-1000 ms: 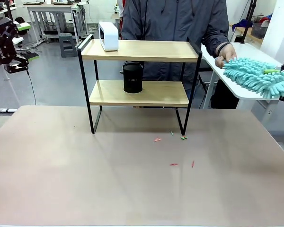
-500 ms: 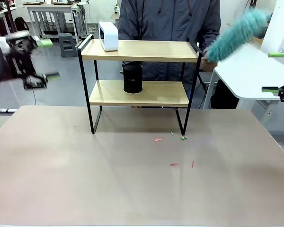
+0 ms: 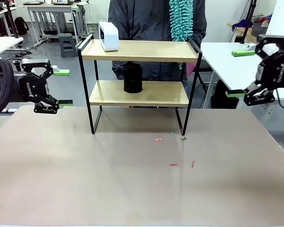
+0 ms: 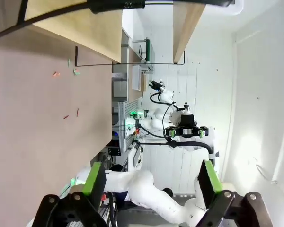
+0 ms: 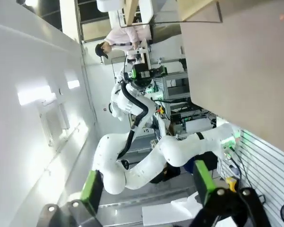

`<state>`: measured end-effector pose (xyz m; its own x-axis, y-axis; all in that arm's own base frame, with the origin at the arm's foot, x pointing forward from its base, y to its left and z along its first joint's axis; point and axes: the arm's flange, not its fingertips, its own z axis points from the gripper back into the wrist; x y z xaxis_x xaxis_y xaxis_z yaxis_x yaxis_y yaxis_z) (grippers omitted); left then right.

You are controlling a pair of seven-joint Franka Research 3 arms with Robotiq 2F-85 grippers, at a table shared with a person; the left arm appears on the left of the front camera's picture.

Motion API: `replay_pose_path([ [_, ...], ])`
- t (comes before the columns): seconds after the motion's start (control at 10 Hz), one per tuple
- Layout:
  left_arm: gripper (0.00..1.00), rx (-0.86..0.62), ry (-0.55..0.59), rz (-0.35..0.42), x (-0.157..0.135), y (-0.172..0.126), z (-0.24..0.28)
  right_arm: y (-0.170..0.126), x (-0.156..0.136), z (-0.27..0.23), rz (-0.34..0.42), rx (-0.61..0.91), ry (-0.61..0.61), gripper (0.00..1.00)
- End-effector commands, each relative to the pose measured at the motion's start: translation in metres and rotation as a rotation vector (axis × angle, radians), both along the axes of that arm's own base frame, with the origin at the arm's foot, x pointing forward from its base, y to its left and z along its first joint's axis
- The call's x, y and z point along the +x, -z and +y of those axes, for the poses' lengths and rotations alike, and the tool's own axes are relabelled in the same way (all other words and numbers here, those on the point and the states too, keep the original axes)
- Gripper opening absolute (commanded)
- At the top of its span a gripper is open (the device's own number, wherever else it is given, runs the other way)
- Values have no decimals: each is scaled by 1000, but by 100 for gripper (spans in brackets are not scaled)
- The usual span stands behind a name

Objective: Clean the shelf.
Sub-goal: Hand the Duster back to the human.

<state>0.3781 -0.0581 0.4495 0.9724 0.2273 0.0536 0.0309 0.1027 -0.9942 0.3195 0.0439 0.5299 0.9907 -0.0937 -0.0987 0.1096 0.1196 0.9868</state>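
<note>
The shelf (image 3: pixel 139 50) stands at the table's far middle, two light boards in a black frame. Its top board carries a white box (image 3: pixel 108 36); a black cup (image 3: pixel 133 78) sits on the lower board. Behind it a person holds a teal fluffy duster (image 3: pixel 181 19) hanging just above the top board's right half. My left gripper (image 3: pixel 64 87) hovers open left of the shelf, nothing between its fingers. My right gripper (image 3: pixel 237 73) hovers open to the right, also empty. The left wrist view shows the left gripper (image 4: pixel 150 177) open, with the shelf boards (image 4: pixel 75 28) beyond. The right gripper (image 5: pixel 146 184) is open too.
Small red and green scraps (image 3: pixel 173 164) lie on the brown table (image 3: pixel 85 179) in front of the shelf's right leg. A white side table (image 3: pixel 227 52) stands at the far right. The shelf's black legs (image 3: pixel 91 118) rest near the table's far edge.
My right gripper opened and let go of the duster; the person swung it left to above the shelf. Both arms moved inward toward the shelf.
</note>
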Motion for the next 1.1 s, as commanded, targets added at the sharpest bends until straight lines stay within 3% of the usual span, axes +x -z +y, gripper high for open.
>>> replay_pose_path([
  [0.0, 100, -8, -33, -10, 0, -4, 9, -8, -3, -34, -23, 33, 77, 100],
  [1.0, 100, -8, -33, -10, 0, -4, 9, -8, -3, -34, -23, 33, 77, 100],
])
